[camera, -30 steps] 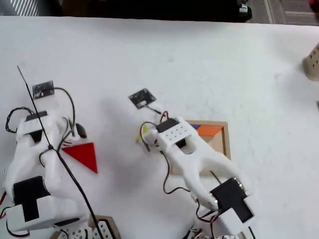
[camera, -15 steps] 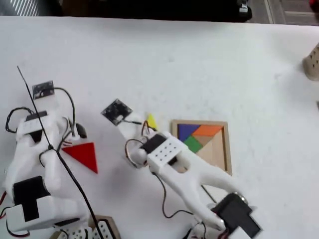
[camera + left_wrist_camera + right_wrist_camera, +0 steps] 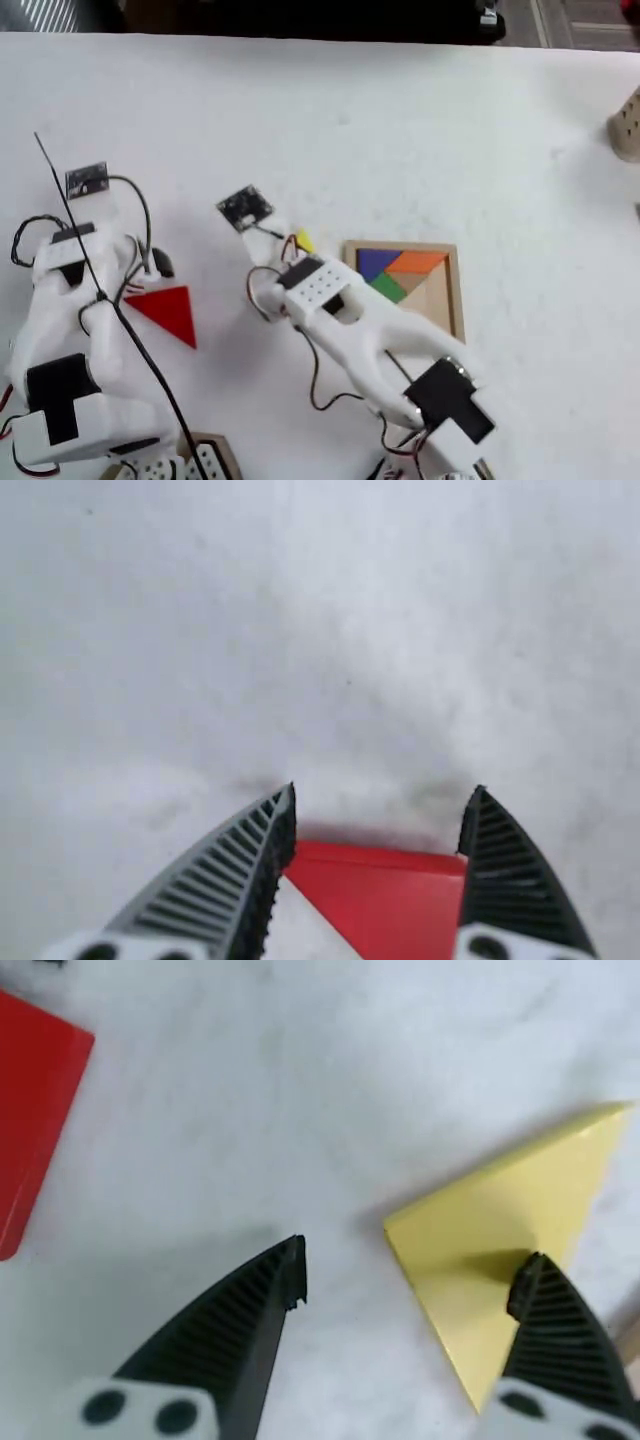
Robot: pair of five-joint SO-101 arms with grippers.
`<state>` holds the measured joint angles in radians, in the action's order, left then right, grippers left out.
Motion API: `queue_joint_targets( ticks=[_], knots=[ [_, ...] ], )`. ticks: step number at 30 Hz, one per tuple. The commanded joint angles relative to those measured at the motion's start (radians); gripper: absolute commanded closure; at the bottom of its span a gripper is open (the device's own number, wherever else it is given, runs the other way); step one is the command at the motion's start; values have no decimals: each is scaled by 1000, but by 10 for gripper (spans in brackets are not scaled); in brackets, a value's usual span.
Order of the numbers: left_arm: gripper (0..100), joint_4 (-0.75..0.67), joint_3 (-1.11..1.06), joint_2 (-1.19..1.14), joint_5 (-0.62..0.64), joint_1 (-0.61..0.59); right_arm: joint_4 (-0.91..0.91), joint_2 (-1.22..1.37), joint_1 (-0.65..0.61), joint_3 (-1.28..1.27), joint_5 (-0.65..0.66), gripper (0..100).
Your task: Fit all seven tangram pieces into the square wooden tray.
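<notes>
the left arm (image 3: 70, 300) is folded low at the left side of the table (image 3: 420, 130). the left gripper (image 3: 382, 795) points down at the table surface. its two fingers (image 3: 245, 865) stand apart, with nothing held. a corner part of the red triangle (image 3: 385, 905) lies on the table between them.

the right arm (image 3: 370, 330) stretches from the near edge toward the middle of the table and passes over the near left corner of the wooden tray (image 3: 457, 290). the right gripper (image 3: 412, 1255) is also spread wide and holds nothing. one finger (image 3: 545, 1310) is over the edge of the yellow triangle (image 3: 500, 1220), the other is over bare table. i cannot tell if the finger touches the piece.

counting: two arms, one tray. inside the tray there are three coloured pieces: one blue piece (image 3: 373, 263), one orange piece (image 3: 418, 262) and one green piece (image 3: 388, 287), close together in the far part. the rest of the tray is wood colour, and i cannot tell if pieces lie there. outside the tray there are two pieces. the yellow triangle is just beside the tray's far left corner. the red triangle is well apart from it, next to the left arm.
</notes>
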<state>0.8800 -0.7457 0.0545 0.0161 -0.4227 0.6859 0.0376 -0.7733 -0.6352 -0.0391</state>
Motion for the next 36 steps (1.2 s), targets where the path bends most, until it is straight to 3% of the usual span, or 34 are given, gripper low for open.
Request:
queue_joint_targets(
  ticks=[1, 17, 27, 36],
  knots=[
    [732, -14, 44, 7, 9, 8, 45, 15, 16, 68, -11, 683],
    [732, -9, 40, 7, 9, 8, 245, 157, 62, 245, 58, 683],
    [732, -9, 40, 7, 9, 7, 259, 170, 131, 261, 58, 683],
    [732, -9, 40, 7, 9, 7, 305, 110, 67, 273, 123, 683]
  ],
)
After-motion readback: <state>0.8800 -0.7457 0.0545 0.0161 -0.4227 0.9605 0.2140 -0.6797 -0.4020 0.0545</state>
